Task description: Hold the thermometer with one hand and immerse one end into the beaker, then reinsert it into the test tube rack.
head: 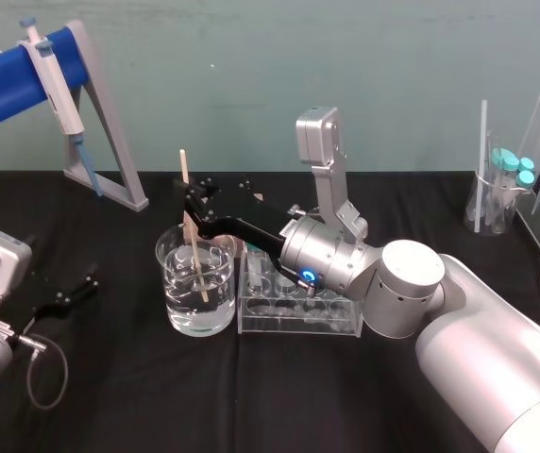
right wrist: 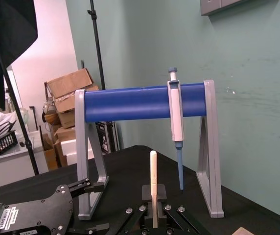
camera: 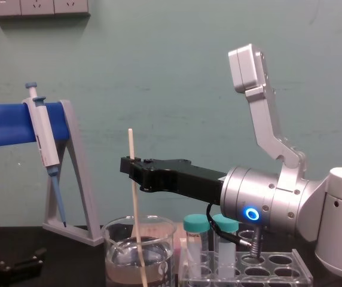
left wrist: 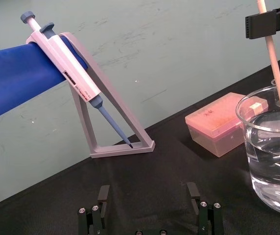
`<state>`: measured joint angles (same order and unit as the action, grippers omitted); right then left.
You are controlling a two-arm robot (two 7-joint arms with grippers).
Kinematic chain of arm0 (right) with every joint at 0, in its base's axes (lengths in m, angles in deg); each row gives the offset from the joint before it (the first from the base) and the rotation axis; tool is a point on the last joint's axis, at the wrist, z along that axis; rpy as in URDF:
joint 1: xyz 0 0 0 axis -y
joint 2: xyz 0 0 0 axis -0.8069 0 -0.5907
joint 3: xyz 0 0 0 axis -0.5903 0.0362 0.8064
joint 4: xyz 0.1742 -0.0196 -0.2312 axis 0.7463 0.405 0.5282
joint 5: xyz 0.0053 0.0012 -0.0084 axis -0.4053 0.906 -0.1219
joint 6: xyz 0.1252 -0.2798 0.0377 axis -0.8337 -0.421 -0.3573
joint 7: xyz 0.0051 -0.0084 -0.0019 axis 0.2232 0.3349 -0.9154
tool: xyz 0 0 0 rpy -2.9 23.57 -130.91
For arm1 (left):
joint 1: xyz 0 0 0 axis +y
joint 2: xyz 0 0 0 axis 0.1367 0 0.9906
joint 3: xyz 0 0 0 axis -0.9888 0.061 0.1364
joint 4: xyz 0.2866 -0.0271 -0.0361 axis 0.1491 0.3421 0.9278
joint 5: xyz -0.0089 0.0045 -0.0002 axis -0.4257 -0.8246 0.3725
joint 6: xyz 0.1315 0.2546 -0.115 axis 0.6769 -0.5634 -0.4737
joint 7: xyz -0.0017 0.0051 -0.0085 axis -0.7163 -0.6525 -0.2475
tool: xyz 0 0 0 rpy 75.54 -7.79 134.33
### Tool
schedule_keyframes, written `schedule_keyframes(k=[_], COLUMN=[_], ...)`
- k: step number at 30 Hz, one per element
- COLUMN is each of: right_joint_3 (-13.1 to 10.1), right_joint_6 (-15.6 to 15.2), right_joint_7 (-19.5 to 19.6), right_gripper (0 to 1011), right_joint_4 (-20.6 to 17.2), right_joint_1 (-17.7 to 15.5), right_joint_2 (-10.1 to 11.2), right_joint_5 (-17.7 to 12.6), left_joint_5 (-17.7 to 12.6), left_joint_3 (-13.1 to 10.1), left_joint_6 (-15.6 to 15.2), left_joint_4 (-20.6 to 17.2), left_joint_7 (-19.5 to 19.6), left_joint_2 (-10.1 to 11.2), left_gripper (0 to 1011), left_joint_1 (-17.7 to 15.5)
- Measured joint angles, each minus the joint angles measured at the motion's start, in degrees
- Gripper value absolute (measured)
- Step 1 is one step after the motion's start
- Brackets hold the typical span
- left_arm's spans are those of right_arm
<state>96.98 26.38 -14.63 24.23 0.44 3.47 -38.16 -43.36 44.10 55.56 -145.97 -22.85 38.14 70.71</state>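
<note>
Nothing is reading clearly: the pipette (left wrist: 70, 70) is carrying a dark label strip and a white sticker (right wrist: 10, 215) is showing print, both illegible.

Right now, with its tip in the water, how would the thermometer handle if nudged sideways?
The thermometer looks thin and straight, so probably stiff but snappable. Pinched by the right end effector above the beaker, it would likely pivot, not slip. The left end effector idles, open.

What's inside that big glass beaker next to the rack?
The beaker holds clear liquid, and the thermometer dips its lower end in, held by the right gripper. Reflections hide whether the tip touches the bottom. The left gripper rests aside, open.
</note>
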Motion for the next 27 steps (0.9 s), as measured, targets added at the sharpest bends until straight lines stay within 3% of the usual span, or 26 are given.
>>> schedule_keyframes(k=[27], right_joint_3=[0.0], right_joint_6=[0.0], right_joint_7=[0.0], right_gripper=[48], right_joint_4=[0.0], right_joint_1=[0.0], right_joint_2=[0.0], right_joint_5=[0.0], left_joint_5=[0.0], left_joint_3=[0.0], left_joint_6=[0.0], left_joint_4=[0.0], left_joint_7=[0.0], left_joint_2=[0.0], left_gripper=[1004], left_joint_1=[0.0])
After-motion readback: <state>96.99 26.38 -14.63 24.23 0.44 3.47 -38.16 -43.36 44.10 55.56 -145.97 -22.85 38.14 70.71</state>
